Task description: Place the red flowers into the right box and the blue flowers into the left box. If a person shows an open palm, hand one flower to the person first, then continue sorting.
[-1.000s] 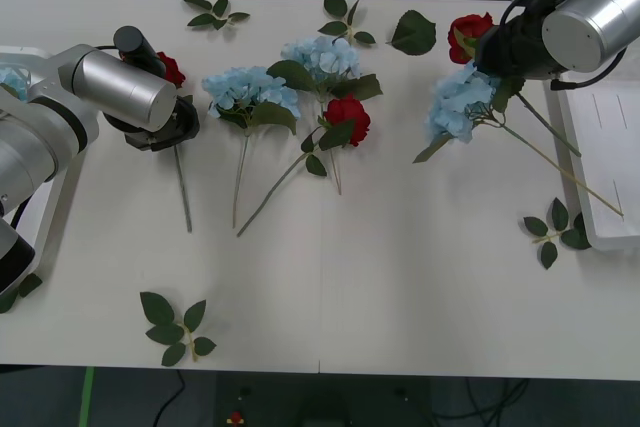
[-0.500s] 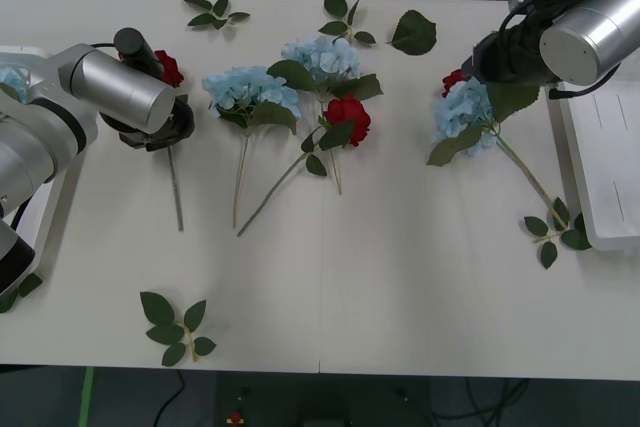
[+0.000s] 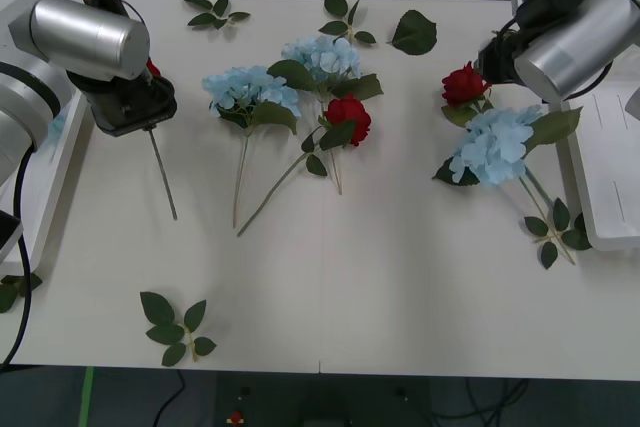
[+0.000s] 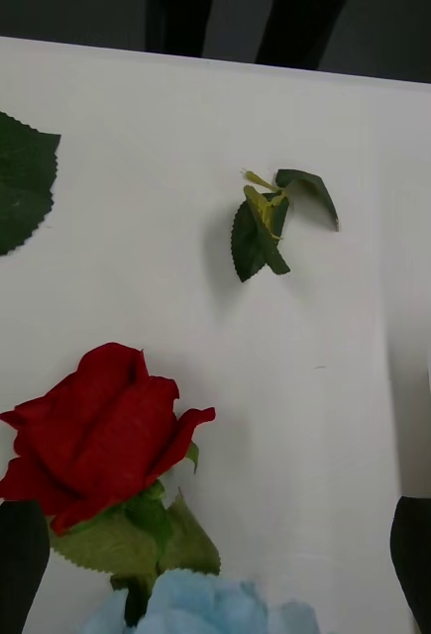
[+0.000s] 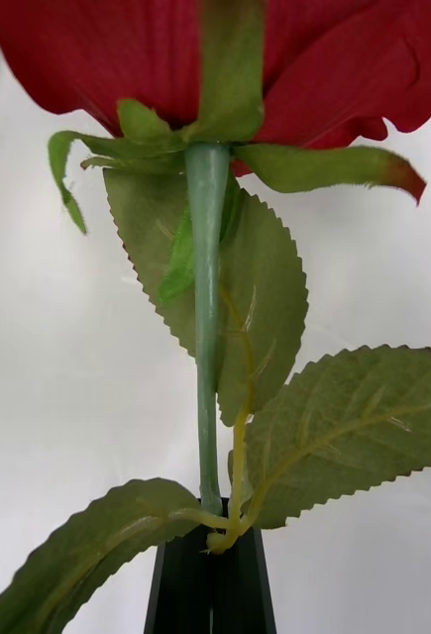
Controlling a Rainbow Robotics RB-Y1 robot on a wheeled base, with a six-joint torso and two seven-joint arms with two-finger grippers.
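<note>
Front view shows the left gripper (image 3: pixel 135 107) clamped on a red rose's stem (image 3: pixel 162 175) at upper left, while the right gripper (image 3: pixel 487 60), fingers apart, hovers over another red rose (image 3: pixel 464 83) at upper right.

Bright, even overhead light is washing the white table (image 3: pixel 400 277); soft faint shadows are trailing beside stems. Glare is gleaming on the metal arm housings (image 3: pixel 80 35). The left wrist view is blurring slightly up close.
</note>
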